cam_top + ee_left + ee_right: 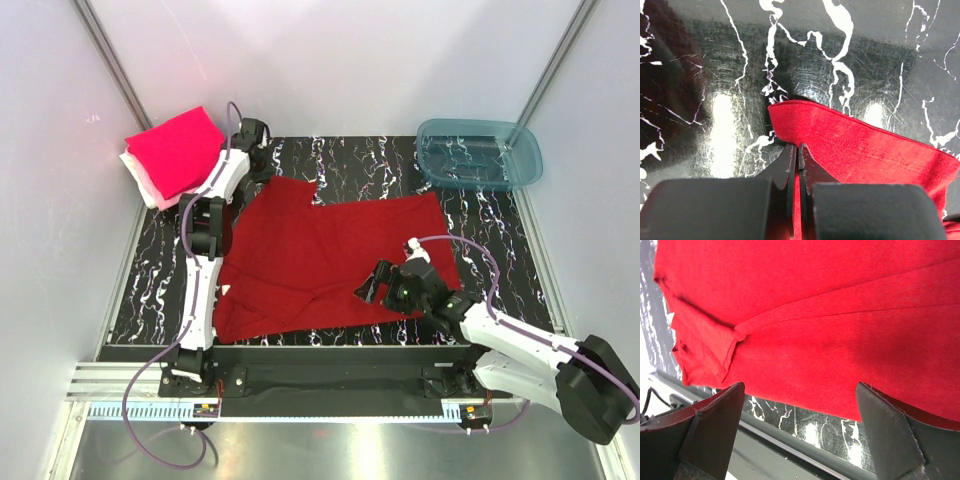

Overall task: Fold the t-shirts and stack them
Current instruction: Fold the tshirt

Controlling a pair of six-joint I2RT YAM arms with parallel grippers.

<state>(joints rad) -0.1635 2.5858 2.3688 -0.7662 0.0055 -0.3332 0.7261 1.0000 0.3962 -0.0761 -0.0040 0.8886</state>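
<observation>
A teal tub (480,155) is sitting at the far right corner of the black marbled desk (380,170), well apart from the cloth. At the far left corner a folded magenta-pink shirt (175,150) is lying on top of paler folded shirts (140,182), and this stack is sitting just to the left of the left arm (205,240). That arm is reaching from the near edge towards the far side, passing over the left border of the dark red shirt (320,255), which is lying spread across the middle of the desk with some creases and a turned-over flap near its near left side.

The left claw (797,162) is pinching the far left corner of the dark red shirt: its jaws are pressing together with a thin strip of the red hem caught between them, and the rest of the hem is running off to the right on the desk.

The right claw (800,387) is hovering over the near right part of the same shirt with its jaws standing wide apart, gripping nothing; the near edge of the red cloth is lying between and just beyond its two fingers (715,425).
</observation>
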